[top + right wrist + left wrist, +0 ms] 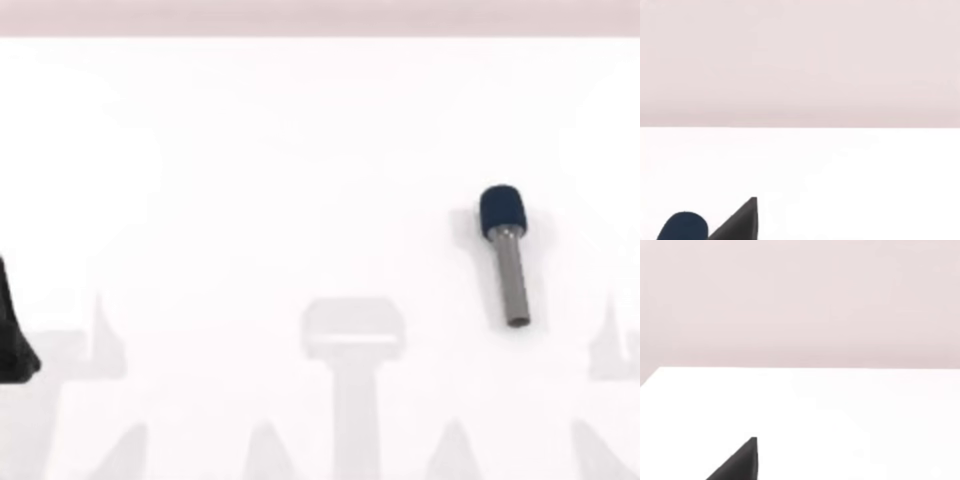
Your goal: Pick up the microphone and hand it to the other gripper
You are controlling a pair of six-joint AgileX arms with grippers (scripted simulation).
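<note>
— While looking down on the table [300, 150]: any sign of the microphone [505, 255]?
— Lying flat on the table's right half, navy head toward the table's far edge, grey handle toward the near edge.
— And the left gripper [742, 462]?
— Parked at the table's left edge; spread or pressed together, cannot tell.
— Right gripper [740, 224]?
— Out of the top view, off to the right; grip likewise impossible to tell.

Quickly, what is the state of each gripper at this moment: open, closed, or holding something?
Left gripper: at the table's left edge, state cannot be told.
Right gripper: only one fingertip shows, state cannot be told; the microphone lies free on the table.
</note>
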